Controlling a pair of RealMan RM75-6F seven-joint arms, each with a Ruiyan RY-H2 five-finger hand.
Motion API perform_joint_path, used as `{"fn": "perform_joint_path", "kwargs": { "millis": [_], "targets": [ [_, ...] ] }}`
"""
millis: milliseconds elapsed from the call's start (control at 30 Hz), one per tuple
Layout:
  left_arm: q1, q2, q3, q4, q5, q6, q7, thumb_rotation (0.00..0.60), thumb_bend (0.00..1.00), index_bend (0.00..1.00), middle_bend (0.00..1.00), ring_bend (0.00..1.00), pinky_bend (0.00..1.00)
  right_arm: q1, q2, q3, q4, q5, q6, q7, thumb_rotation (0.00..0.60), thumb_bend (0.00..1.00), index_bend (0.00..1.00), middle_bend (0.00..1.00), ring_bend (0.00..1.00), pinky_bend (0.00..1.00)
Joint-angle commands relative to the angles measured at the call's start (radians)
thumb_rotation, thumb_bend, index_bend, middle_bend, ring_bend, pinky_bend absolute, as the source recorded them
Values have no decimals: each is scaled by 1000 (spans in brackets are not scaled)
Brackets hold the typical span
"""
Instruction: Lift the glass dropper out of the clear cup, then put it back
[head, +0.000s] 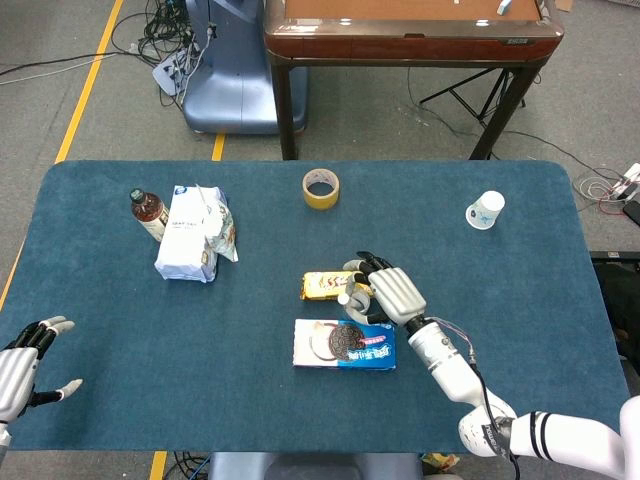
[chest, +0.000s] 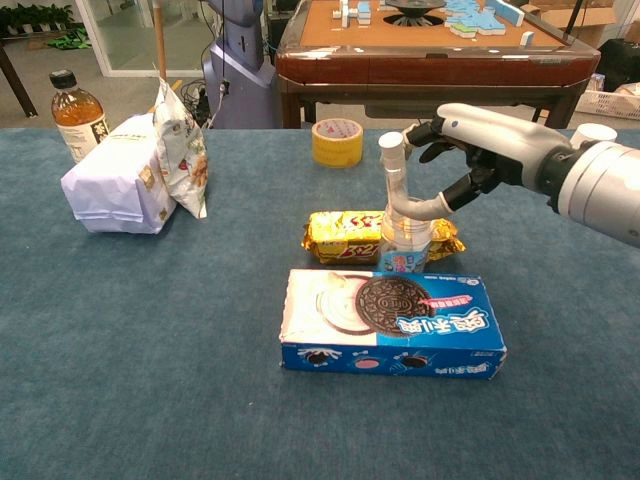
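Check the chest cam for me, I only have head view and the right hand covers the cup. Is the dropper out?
Observer: No. The glass dropper stands in the clear cup, leaning a little, bulb end up.
Operator: Hand on it?
Observer: The right hand has its thumb against the stem just above the rim and a fingertip at the bulb. They are on opposite sides, but I can't call it a grip.
Operator: Cup tipped?
Observer: No, it's upright, wedged between the gold snack pack behind it and the cookie box in front.
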Motion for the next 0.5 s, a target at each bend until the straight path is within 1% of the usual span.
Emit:
{"fn": "perform_joint_path", "kwargs": {
  "millis": [33, 333, 500],
  "targets": [
    [0, 0, 0, 0, 0, 0, 0, 600, 135, 217, 175, 134, 319, -1, 1, 0, -1, 0, 2, 0, 600, 395, 506, 236, 88, 151],
    [-1, -2, 0, 1, -1, -1, 5, 600, 135, 217, 175, 134, 319, -5, 5, 0, -4, -1, 5, 1, 600, 422, 544, 243, 88, 151],
    [-1, -1, -1, 1, -2, -2, 3, 600, 135, 217, 175, 134, 319, -8, 13, 3, -18, -14, 18, 1, 600, 426, 548, 247, 88, 151]
  ]
}}
